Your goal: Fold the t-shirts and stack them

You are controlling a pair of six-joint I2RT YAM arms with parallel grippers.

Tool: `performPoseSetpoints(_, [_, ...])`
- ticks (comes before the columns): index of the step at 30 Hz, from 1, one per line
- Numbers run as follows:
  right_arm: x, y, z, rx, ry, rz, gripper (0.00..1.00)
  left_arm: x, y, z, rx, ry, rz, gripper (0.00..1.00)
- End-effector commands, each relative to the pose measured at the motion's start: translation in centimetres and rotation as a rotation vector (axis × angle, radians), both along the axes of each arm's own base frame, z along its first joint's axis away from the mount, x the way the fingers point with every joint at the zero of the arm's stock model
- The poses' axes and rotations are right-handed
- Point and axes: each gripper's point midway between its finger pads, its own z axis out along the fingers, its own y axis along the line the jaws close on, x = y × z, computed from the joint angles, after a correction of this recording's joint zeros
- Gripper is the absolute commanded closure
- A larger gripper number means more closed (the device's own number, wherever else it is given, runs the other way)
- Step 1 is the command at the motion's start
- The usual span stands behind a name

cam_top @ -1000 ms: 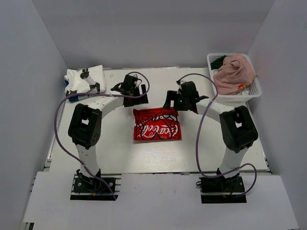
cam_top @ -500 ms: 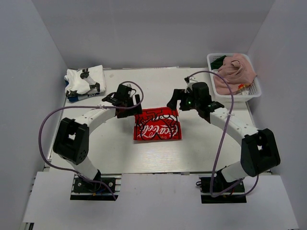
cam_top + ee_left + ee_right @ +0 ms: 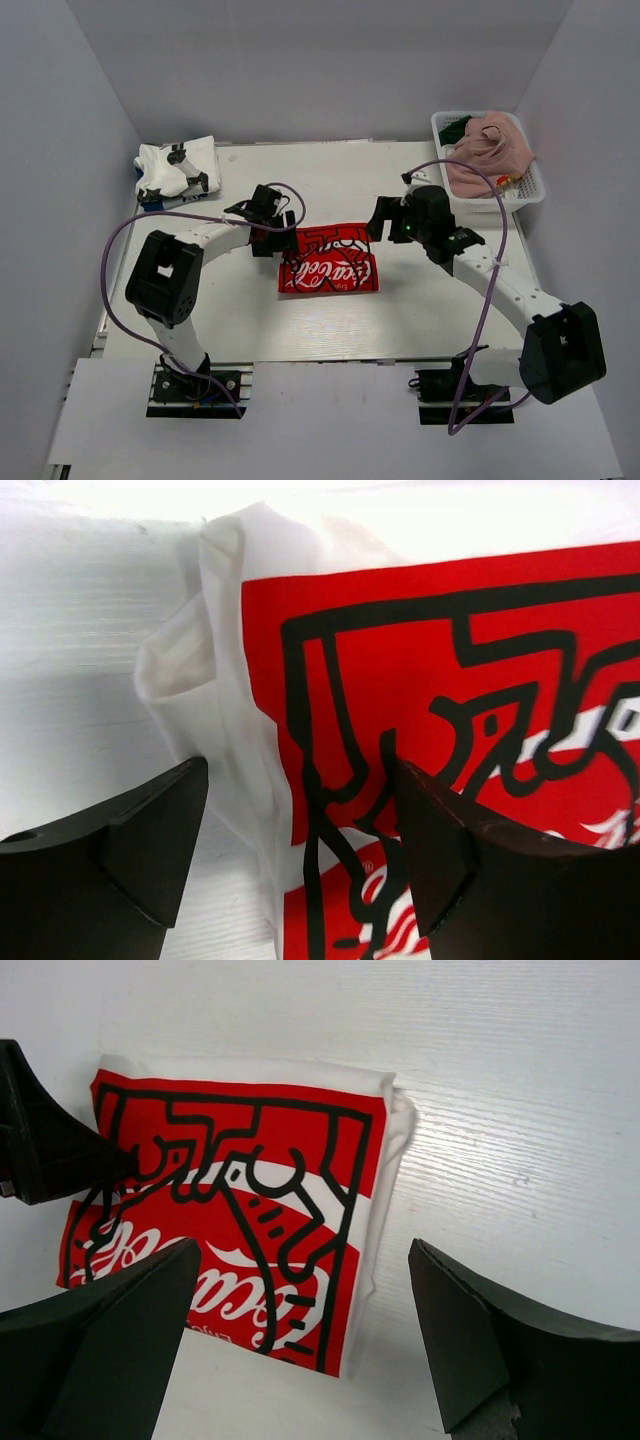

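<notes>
A folded white t-shirt with red Coca-Cola print [image 3: 328,262] lies flat at the table's middle. My left gripper [image 3: 281,240] is open and low at the shirt's far left corner. In the left wrist view, its fingers straddle the shirt's [image 3: 450,670] white folded edge, with the left gripper [image 3: 300,835] empty. My right gripper [image 3: 379,222] is open above the far right corner. In the right wrist view, the right gripper [image 3: 305,1305] stands over the shirt's [image 3: 230,1200] right edge. A folded white t-shirt [image 3: 177,168] lies at the back left. A pink t-shirt [image 3: 487,150] and a dark green one [image 3: 458,128] sit in the basket.
The white lattice basket [image 3: 530,190] stands at the back right corner. Something blue [image 3: 150,203] shows under the back-left white shirt. Purple cables loop over both arms. The left gripper's finger [image 3: 40,1150] shows at the left of the right wrist view.
Both arms have stretched out, the left gripper coming lower and the right one rising. The left gripper has closed in on the shirt's far left corner. The right gripper has shifted right, over its far right corner.
</notes>
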Motion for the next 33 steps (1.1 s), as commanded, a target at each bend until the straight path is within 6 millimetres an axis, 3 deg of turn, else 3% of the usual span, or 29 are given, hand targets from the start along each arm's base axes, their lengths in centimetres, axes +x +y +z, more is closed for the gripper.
performPoseSetpoints(1, [0.1,-1.8,0.5,-0.047,-0.041,-0.064,0.10,-0.2,-0.9,-0.7,-0.024,0.011,-0.034,0.16])
performPoseSetpoints(4, [0.1,-2.2,0.7,-0.050,-0.056,-0.075,0.10,-0.1,-2.0,-0.6,-0.074,0.008,-0.074,0.28])
performPoseSetpoints(5, [0.0,-2.3,0.7,-0.055,-0.057,-0.081,0.10,0.0,-2.3,-0.5,-0.089,0.002,-0.082,0.44])
performPoseSetpoints(8, [0.0,-2.5,0.6,-0.063,-0.054,-0.088,0.10,0.0,-2.7,-0.5,-0.107,0.011,-0.094,0.78])
performPoseSetpoints(9, [0.0,-2.6,0.6,-0.062,-0.053,-0.090,0.10,0.2,-3.0,0.3,-0.124,-0.009,-0.100,0.96])
performPoseSetpoints(10, [-0.1,-2.4,0.6,-0.059,-0.054,-0.085,0.10,0.3,-3.0,0.7,-0.128,-0.020,-0.101,1.00])
performPoseSetpoints(17, [-0.1,-2.2,0.2,-0.053,-0.037,-0.078,0.10,-0.5,-4.7,5.3,-0.299,-0.117,-0.195,1.00])
performPoseSetpoints(20, [-0.2,-2.1,0.2,-0.044,-0.039,-0.077,0.10,0.0,-4.5,6.5,-0.315,-0.183,-0.201,1.00])
performPoseSetpoints(24, [-0.2,-2.1,0.2,-0.044,-0.039,-0.078,0.10,-1.2,-4.4,5.1,-0.329,-0.176,-0.225,1.00])
performPoseSetpoints(25, [-0.3,-2.1,0.2,-0.043,-0.040,-0.078,0.10,-1.0,-4.8,5.5,-0.371,-0.207,-0.248,1.00])
performPoseSetpoints(28, [-0.2,-2.3,0.1,-0.049,-0.035,-0.082,0.10,-1.4,-5.1,3.3,-0.398,-0.157,-0.268,1.00])
performPoseSetpoints(33, [-0.1,-2.4,0.4,-0.054,-0.040,-0.084,0.10,-0.8,-3.5,0.6,-0.386,-0.086,-0.225,1.00])
